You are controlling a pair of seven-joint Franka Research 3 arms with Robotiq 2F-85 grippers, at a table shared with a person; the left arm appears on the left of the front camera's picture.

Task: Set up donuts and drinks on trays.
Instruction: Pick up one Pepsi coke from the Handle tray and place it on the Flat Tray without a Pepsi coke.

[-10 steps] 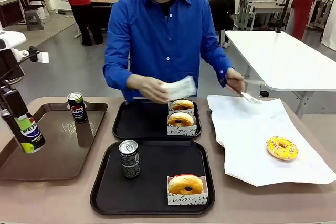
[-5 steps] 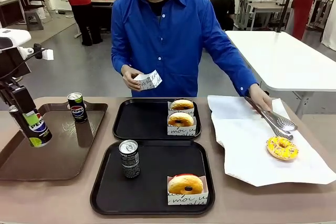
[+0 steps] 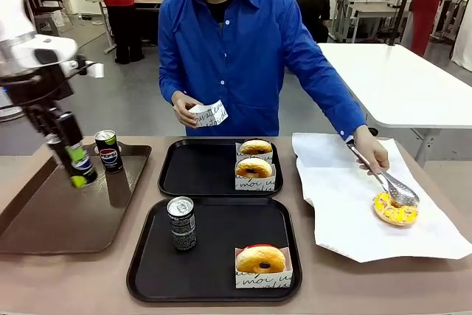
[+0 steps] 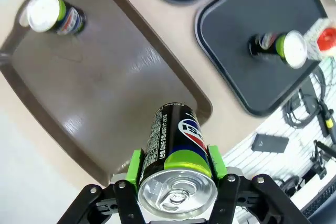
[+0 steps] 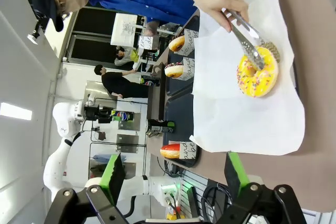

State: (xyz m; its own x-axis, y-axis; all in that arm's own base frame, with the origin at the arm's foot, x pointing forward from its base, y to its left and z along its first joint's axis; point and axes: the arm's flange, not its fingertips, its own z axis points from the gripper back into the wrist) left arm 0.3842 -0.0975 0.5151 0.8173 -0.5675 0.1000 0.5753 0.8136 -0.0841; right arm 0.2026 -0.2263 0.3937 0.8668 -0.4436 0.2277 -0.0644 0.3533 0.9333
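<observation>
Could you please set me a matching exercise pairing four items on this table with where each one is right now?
Items:
1. yellow-topped donut
2. empty paper sleeve
3. can with grey lettering
4. can with green band

Places:
A. held in the left gripper
B. standing on the near black tray
C. on the white paper, at the tongs
D. in the person's hand

Pairs: 1-C, 2-D, 3-B, 4-A.

Near tray (image 3: 221, 256) holds 1 can (image 3: 181, 223) left, 1 donut (image 3: 259, 260) right; far tray (image 3: 195, 171) behind it holds 2 donuts (image 3: 254, 168); long tray (image 3: 66, 219) lies left, paper sheet (image 3: 339, 182) right.
</observation>
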